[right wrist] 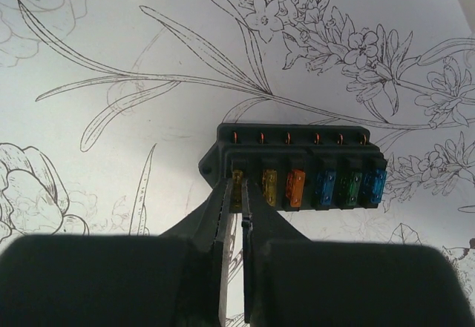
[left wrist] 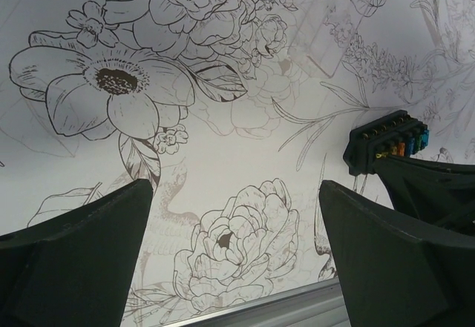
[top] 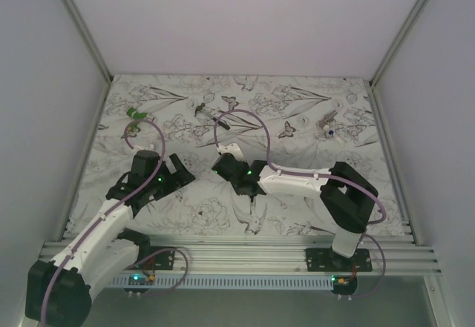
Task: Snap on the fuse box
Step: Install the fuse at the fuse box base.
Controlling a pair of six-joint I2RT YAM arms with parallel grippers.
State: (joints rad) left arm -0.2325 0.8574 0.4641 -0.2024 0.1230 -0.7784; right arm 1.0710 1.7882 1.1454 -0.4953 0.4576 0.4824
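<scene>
The fuse box (right wrist: 297, 165) is a black rectangular block holding a row of yellow, orange, blue and green fuses. My right gripper (right wrist: 239, 186) is shut on its left end, the fingertips pinching the leftmost yellow fuse (right wrist: 238, 187). In the left wrist view the box (left wrist: 386, 141) shows at the right with the right gripper's fingers reaching to it from the lower right. In the top view my right gripper (top: 225, 167) is at the mat's centre, and the box there is hard to make out. My left gripper (left wrist: 234, 193) is open and empty, a little to the left of the box (top: 178, 173).
A small green piece (top: 136, 112) lies at the far left of the flower-printed mat (top: 297, 104). A thin dark hammer-like tool (top: 200, 110) lies far centre. A small pale part (top: 327, 125) lies far right. The metal rail (top: 237, 251) runs along the near edge.
</scene>
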